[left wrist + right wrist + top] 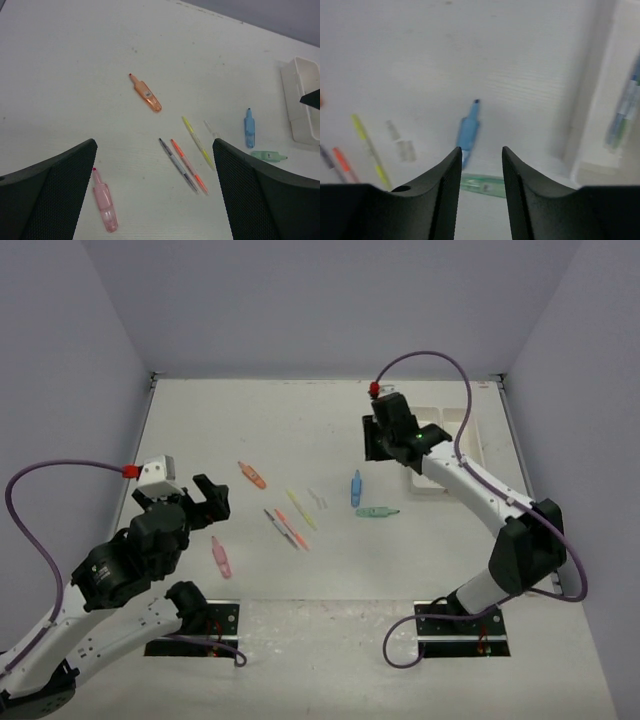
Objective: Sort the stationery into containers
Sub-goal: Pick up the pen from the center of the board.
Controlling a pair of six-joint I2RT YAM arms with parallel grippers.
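Seeing right fingers [445,185] closest in the wrist view, parted by a moderate gap, gripping nothing. Spotting blue marker [468,132] just ahead of that gap and a touch to its left, resting flat on the worktop [420,50]. Reading its long axis as running nearly straight away from the fingers, dark tip pointing to the far side, so lying across the closing line. Judging little wrist twist needed, only a short reach forward and down. Noting green marker [482,184] lying crosswise just on the near side of the blue marker, close by its tail end; risking a clip on it when dropping in. Placing white trays [471,430] near the blue marker on its right, one already holding a few pens [625,110]. Seeing left fingers [60,175] spread fully, carrying nothing, hovering well to the left of the blue marker, with pink marker [105,207] almost under them. Finding orange marker [146,95], yellow pen [197,142], orange pen [189,166] and grey pen [177,165] lying between those fingers and the blue marker. Judging right arm far nearer the blue marker, so treating it as the likely next grab and leaving pink marker to the left arm.
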